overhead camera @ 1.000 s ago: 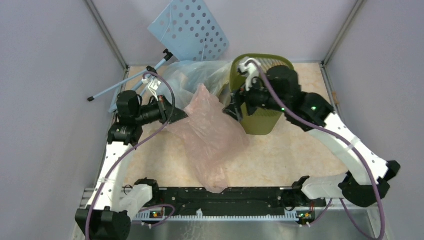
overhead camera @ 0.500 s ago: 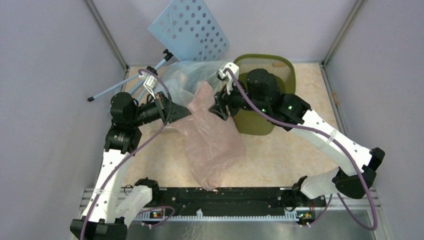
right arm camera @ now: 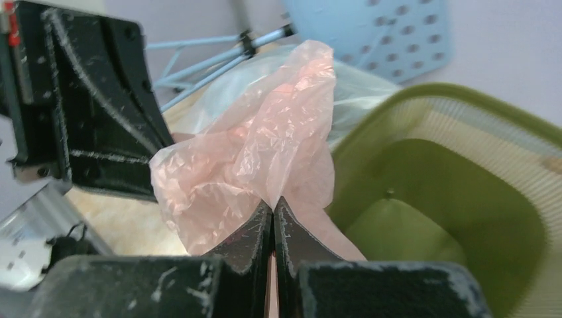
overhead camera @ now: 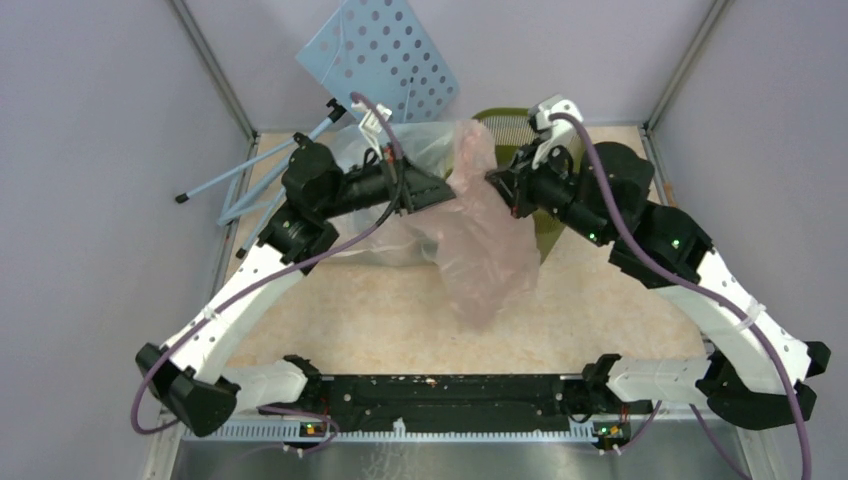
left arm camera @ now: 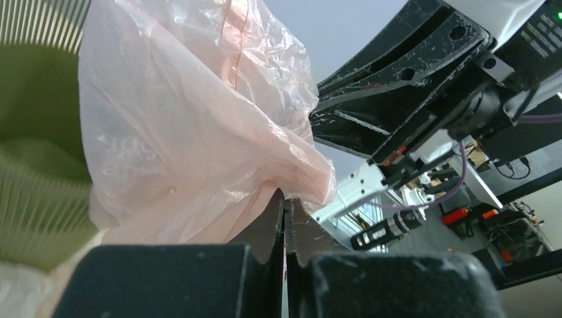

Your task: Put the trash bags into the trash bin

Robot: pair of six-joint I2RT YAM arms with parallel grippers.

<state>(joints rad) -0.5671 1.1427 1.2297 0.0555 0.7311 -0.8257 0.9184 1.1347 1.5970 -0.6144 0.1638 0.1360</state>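
I saw faint whitish print on the pink bag in the left wrist view, too blurred to read; nothing else carried writing I could make out. The bag was thin, crinkly, translucent film, bunched at the top and hanging in loose folds over the surface, just in front of the bin. The left end effector was pinched on a fold of it, fingers nearly together with film between them. The right end effector gripped the same bag from the other side, its scuffed black fingers pressed tight on the plastic. The two met near the bag's top, close to each other. The bin was olive-green mesh with a rounded rim and a solid floor, standing at the far side of the surface; in the overhead view the right arm covered most of it. A clear bag lay crumpled behind and under the left arm, beside the bin. Behind it leaned a pale blue board full of round holes, with thin blue rods stretched out to its left.
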